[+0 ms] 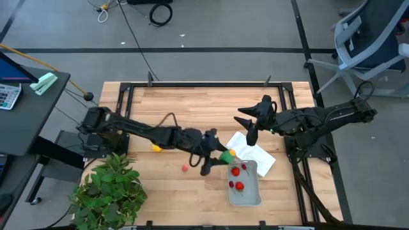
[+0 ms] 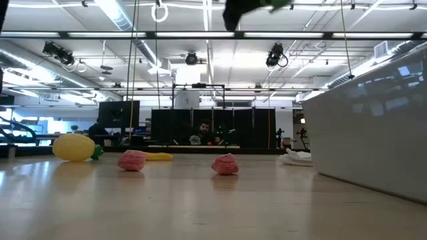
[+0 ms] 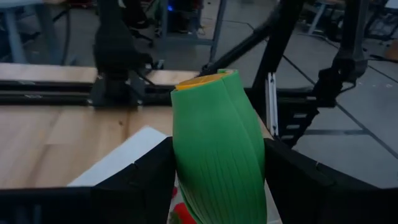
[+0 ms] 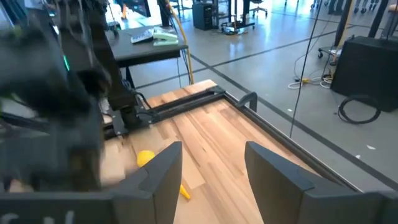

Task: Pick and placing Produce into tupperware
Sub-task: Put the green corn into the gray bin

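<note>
My left gripper (image 1: 216,158) is shut on the green oval (image 1: 227,155), high over the far left corner of the pale grey tupperware (image 1: 250,193). Four red pieces (image 1: 237,178) lie inside the container. In the low view the gripper (image 2: 241,9) and the green oval (image 2: 280,5) show at the top edge. On the table lie the yellow lemon (image 1: 156,148), a small red piece (image 1: 185,168) and a thin orange-yellow piece (image 2: 159,157). My right gripper (image 1: 251,125) hovers open over the table's far right part. My left gripper pinches the green oval's ribbed sides (image 3: 217,155) between its two fingers (image 3: 140,183), one on each side. The oval is lifted clear of the table and stands lengthwise out past the fingers, its orange-yellow end (image 3: 200,80) pointing away from the wrist.
A white cloth (image 1: 261,156) lies under and beside the tupperware's far end. A large leafy plant (image 1: 108,188) stands at the near left corner. A black frame (image 1: 204,84) runs along the table's far edge. Bare wood lies between the lemon and the container.
</note>
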Robot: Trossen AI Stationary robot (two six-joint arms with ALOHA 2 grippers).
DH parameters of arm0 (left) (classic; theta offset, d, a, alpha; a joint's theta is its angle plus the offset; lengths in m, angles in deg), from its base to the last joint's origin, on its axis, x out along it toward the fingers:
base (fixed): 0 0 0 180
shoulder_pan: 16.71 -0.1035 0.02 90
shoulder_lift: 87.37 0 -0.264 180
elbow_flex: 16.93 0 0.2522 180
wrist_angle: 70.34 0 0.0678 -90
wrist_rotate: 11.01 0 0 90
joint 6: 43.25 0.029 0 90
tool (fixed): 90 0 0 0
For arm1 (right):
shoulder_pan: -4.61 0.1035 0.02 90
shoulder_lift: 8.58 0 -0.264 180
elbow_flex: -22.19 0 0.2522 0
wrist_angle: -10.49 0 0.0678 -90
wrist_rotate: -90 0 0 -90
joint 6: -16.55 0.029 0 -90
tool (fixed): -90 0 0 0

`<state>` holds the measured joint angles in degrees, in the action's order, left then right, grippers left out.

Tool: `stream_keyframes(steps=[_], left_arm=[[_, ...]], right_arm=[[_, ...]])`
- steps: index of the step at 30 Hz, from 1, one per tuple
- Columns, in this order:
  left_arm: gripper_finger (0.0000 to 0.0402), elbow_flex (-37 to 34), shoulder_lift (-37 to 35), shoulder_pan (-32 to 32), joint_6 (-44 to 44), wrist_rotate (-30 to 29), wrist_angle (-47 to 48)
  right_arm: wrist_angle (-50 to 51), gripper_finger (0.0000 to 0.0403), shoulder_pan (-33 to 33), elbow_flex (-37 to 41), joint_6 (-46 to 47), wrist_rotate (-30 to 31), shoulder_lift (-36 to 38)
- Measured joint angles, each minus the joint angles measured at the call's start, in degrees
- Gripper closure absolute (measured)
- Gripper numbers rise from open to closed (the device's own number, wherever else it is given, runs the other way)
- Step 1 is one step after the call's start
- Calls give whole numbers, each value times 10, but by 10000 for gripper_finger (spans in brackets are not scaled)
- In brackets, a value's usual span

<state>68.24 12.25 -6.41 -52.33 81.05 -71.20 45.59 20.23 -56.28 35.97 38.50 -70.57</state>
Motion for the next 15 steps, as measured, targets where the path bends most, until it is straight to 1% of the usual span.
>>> stream_keyframes(steps=[4,6,9,12,14,15], left_arm=[[174,2,52,-5,4,21,-62],[175,17,75,-10,-15,21,-67],[180,59,123,-13,-23,23,-64],[180,114,176,-12,-12,51,-62],[175,151,207,-8,-8,71,-43],[173,170,224,-6,-8,72,-33]], right_arm=[[0,220,0,-6,-17,0,0],[0,220,0,-6,-36,0,0],[-1,220,-1,-6,-58,1,0],[-4,220,-1,-6,-65,4,2],[-4,220,-1,-6,-64,4,5],[-4,220,-1,-6,-64,4,8]])
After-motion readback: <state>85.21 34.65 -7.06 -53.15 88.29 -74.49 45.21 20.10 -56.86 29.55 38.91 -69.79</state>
